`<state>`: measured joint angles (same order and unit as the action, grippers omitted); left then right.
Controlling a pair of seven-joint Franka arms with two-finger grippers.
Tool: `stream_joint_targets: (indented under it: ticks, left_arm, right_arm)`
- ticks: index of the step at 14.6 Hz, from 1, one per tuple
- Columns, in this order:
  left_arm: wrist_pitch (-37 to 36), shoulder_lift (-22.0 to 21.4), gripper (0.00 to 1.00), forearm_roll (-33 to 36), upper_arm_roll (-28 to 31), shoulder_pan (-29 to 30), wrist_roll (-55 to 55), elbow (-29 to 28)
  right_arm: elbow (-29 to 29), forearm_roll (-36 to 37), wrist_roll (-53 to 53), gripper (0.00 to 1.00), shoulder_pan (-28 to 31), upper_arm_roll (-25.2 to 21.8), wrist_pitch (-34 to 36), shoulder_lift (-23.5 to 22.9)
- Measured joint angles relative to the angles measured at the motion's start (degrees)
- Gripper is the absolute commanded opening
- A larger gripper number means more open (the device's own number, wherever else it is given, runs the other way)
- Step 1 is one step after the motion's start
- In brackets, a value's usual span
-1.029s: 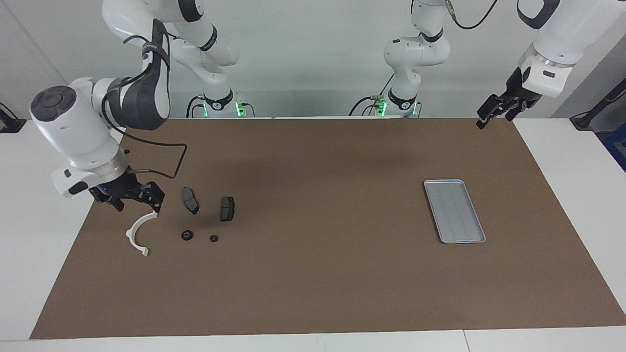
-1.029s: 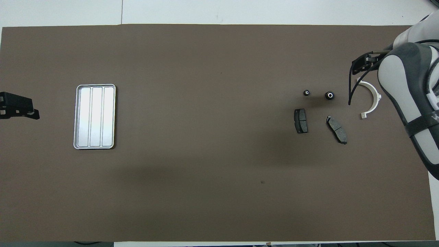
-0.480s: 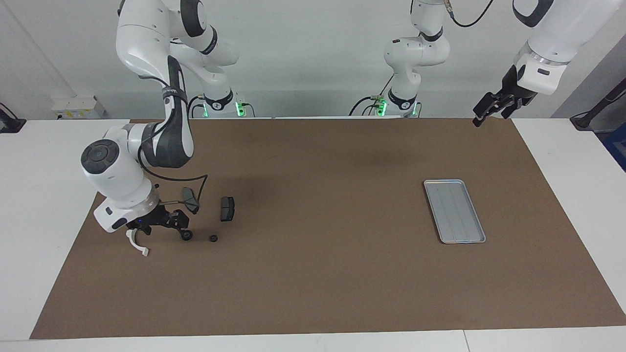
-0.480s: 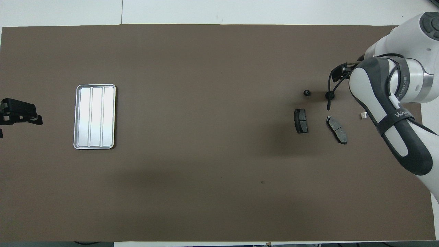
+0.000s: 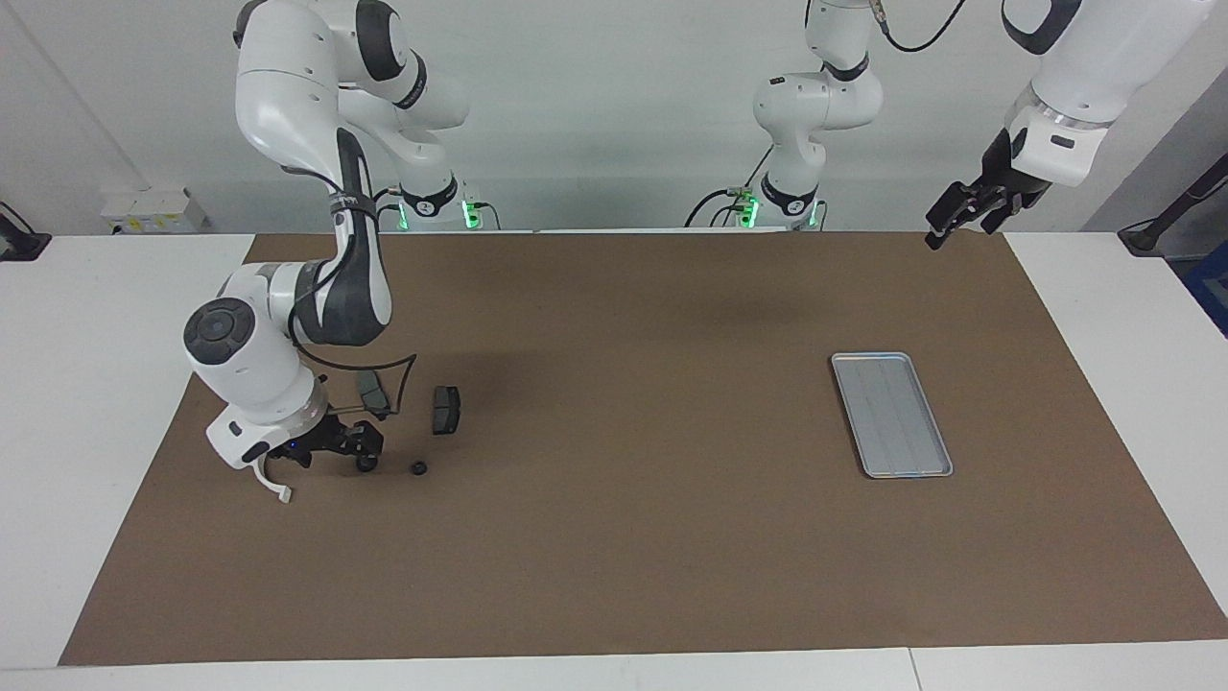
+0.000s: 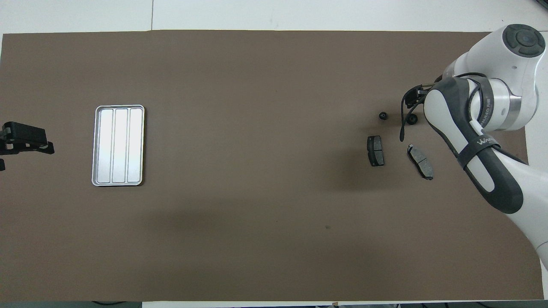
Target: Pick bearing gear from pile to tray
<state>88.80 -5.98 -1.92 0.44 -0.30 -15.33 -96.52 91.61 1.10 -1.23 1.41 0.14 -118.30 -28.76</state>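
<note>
The pile lies at the right arm's end of the brown mat. It holds two small black round bearing gears, a larger one (image 5: 366, 464) (image 6: 412, 119) and a smaller one (image 5: 419, 468) (image 6: 383, 115), and two dark brake pads (image 5: 446, 410) (image 5: 372, 392). My right gripper (image 5: 357, 449) is low and open, its fingers near the larger gear but still above it. A white curved bracket (image 5: 276, 486) pokes out from under that wrist. The silver tray (image 5: 890, 414) (image 6: 119, 145) lies bare toward the left arm's end. My left gripper (image 5: 948, 226) (image 6: 40, 147) waits open in the air.
A brown mat (image 5: 624, 537) covers most of the white table. The right arm's black cable (image 5: 398, 369) loops near one brake pad. In the overhead view the right arm's forearm (image 6: 479, 145) covers the bracket and the mat's edge.
My right arm has swung in over the pile and dropped its gripper from above the white bracket down toward the larger black gear. The left gripper has hardly moved.
</note>
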Motion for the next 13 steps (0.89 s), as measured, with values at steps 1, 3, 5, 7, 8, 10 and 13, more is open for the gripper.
stream_joint_targets:
  ticks: [1, 3, 5, 7, 8, 10, 13]
  left_arm:
    - [0.9, 0.0, 1.0, 0.0, 0.0, 0.0, -1.1, -0.4]
    - [1.6, -0.3, 1.0, 0.0, 0.0, 0.0, -1.9, -1.5]
    - [1.8, -1.0, 1.0, 0.0, 0.0, 0.0, -2.1, -2.9]
    - [2.0, -1.8, 1.0, 0.0, -0.1, -0.1, -2.2, -4.2]
    - [2.0, -2.0, 1.0, 0.0, -0.2, -0.1, -2.2, -4.5]
    - [2.1, -2.3, 1.0, 0.0, -0.4, -0.2, -2.3, -4.7]
    - [3.2, -2.4, 1.0, 0.0, -0.5, -0.2, -2.3, -4.9]
  right_arm:
    - [0.6, 0.0, 0.0, 0.95, -0.2, 0.0, -0.6, -0.1]
    - [2.5, 0.0, 0.0, 0.95, -0.4, 0.0, -3.1, -0.2]
    - [4.5, 0.0, 0.0, 0.95, -0.3, 0.0, -5.6, -0.3]
    - [6.0, 0.0, 0.0, 0.95, -0.3, 0.0, -6.6, -0.4]
    - [6.4, 0.0, 0.0, 0.95, -0.3, 0.0, -6.6, -0.4]
    - [7.0, 0.0, 0.0, 0.91, -0.3, 0.0, -6.6, -0.4]
    - [7.3, 0.0, 0.0, 0.67, -0.3, 0.0, -6.6, -0.4]
